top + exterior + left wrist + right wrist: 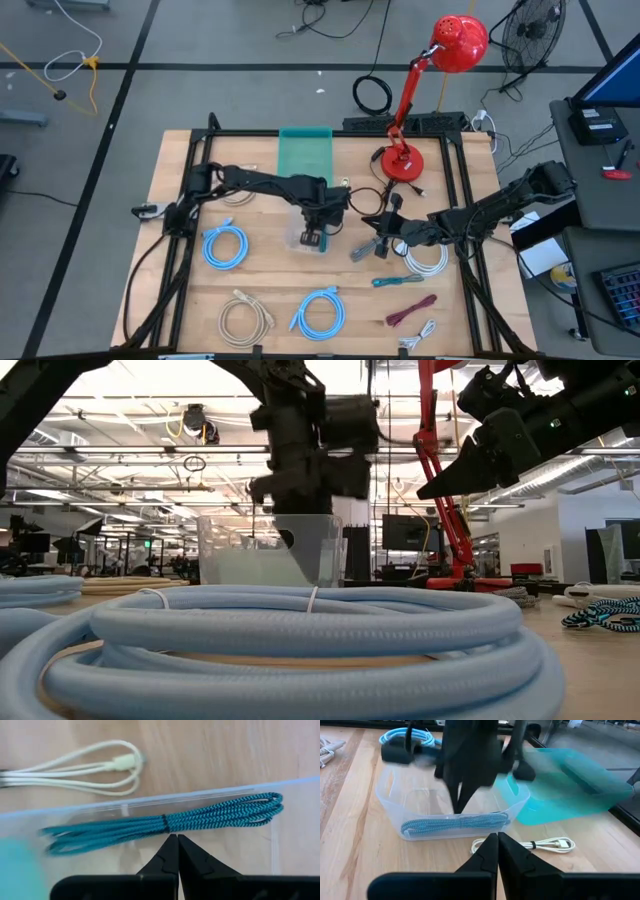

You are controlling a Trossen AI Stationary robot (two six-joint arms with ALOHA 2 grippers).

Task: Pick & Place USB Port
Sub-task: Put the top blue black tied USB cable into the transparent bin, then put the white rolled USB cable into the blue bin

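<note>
A clear plastic container [303,228] stands on the wooden table near its middle. A teal braided cable bundle [165,822] lies on the container's floor; it also shows in the right wrist view [455,825]. My left gripper [177,837] is shut and points down into the container, just over the bundle's middle. A white USB cable [530,844] lies on the table just outside the container's wall. My right gripper [497,837] is shut and empty. It hangs above the table to the right of the container [378,243]. My left gripper's shut fingertips stand right above the middle of the teal bundle [167,826], coming from above and pointing down into the container. I cannot tell whether they touch the cable.
A teal open bin stands behind the container. A red desk lamp [405,160] stands at the back right. Blue cable coils [225,245] [320,312], a beige coil [245,318], a white coil [428,258] and small teal [400,282] and maroon [412,312] bundles lie around.
</note>
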